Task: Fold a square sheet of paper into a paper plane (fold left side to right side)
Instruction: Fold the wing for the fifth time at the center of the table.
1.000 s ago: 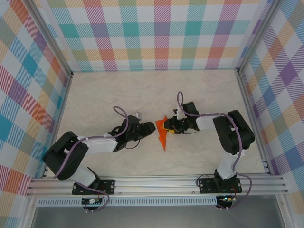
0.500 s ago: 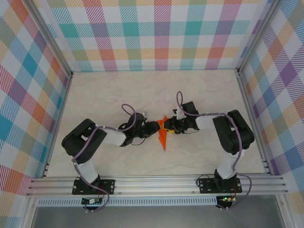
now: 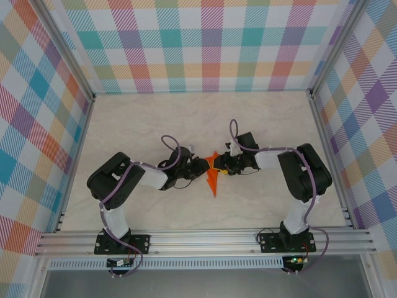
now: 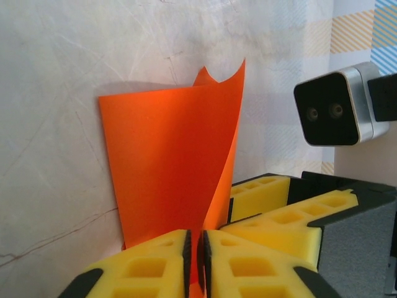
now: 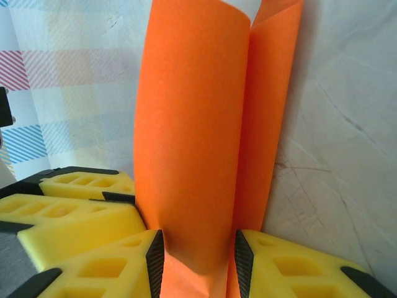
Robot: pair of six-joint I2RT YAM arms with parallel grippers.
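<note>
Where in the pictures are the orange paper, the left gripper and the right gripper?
orange paper (image 4: 167, 155): left wrist view, the middle of its broad face.
left gripper (image 4: 197, 248): left wrist view, midway between its yellow fingertips.
right gripper (image 5: 197, 254): right wrist view, midway between its yellow fingertips.

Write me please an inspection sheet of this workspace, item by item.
Surface: pale marbled table.
Job's things: orange paper, partly folded, one flap curling upward.
Clutter: nothing seen.
Grippers: left gripper pinches the paper's near edge; right gripper is closed on its rolled fold.
Cables: purple cables loop along both arms, not touching the paper.
Surroundings: checked walls on three sides; metal rail under the arm bases.
</note>
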